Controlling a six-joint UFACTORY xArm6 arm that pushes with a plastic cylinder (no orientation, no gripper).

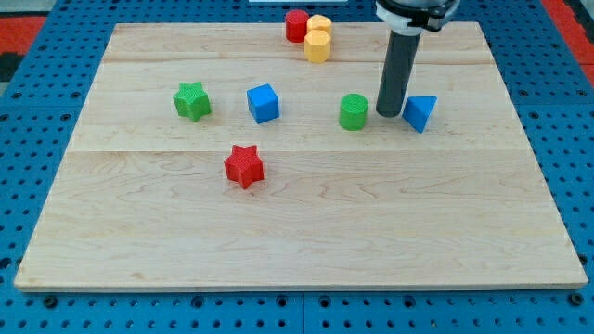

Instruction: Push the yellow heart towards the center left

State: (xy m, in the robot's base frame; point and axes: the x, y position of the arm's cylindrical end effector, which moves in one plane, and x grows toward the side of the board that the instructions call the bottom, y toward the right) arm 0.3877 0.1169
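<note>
A pale wooden board (297, 223) of jointed planks with a faint grain lies on a blue perforated base (28, 315), and a strip of red shows at the view's top corners. There is no gripper here to be open or closed: the arm ends in a smooth dark cylindrical rod, and my tip (390, 114) rests on the board in the narrow gap between the green cylinder (354, 111), just to its left in the view, and the blue triangular block (420, 112), just to its right and perhaps touching it. The yellow heart (318, 32) sits well up and to the left of my tip, at the board's top edge, packed against a red cylinder (297, 25) on its left and a yellow hexagonal prism just below it; its lobed outline is only partly visible, so I name the heart as the upper yellow piece with some doubt. That tight cluster is, I judge, the main hazard: a push from the right would carry the red cylinder along, and a push from above has little room at the board's edge, so the heart could slip or turn off the rod. Leaving my present spot carelessly could also knock the green cylinder or blue block. Further left of my tip stand a blue cube (264, 103), a green star (192, 101) and a red star (244, 166), all matte, ribbed-looking plastic, lying near the heart's likely route.
</note>
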